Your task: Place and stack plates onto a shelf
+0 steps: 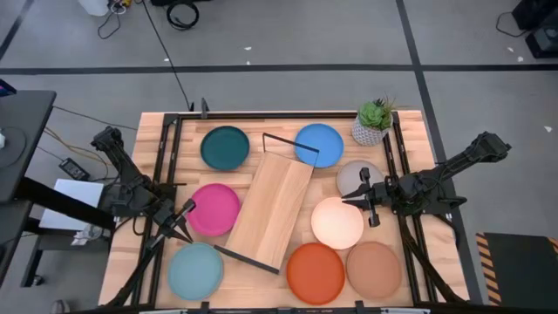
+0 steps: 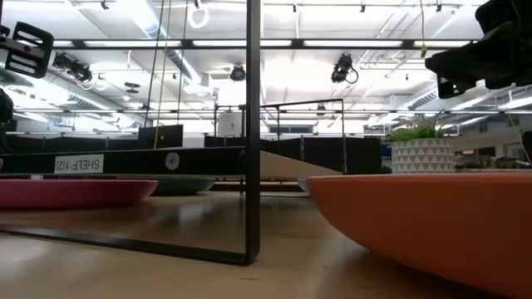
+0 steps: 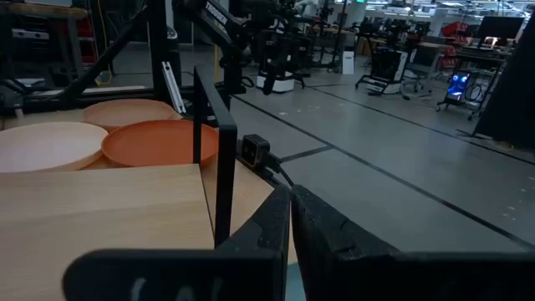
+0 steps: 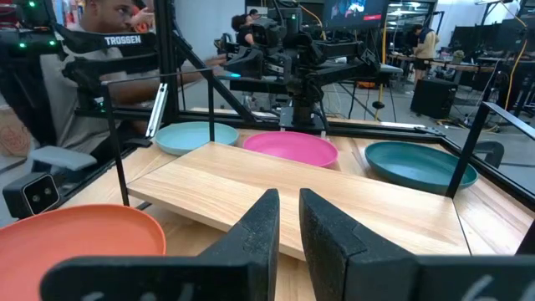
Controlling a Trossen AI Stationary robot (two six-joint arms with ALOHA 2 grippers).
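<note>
High view: overhead, straight down, whole table (image 1: 153,131) | Low view: tabletop level, facing the room, very close to the orange plate (image 2: 432,224) | Left wrist view: faces across the shelf (image 3: 92,209) end toward the right arm | Right wrist view: faces across the shelf toward the left arm | Shared: shelf, orange plate.

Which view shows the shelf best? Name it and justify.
The high view: the whole shelf lies diagonally mid-table among the plates, both wire ends visible, nothing on it. The right wrist view shows most of its top; the left wrist view one corner and frame; the low view mainly its black wire frame.
</note>
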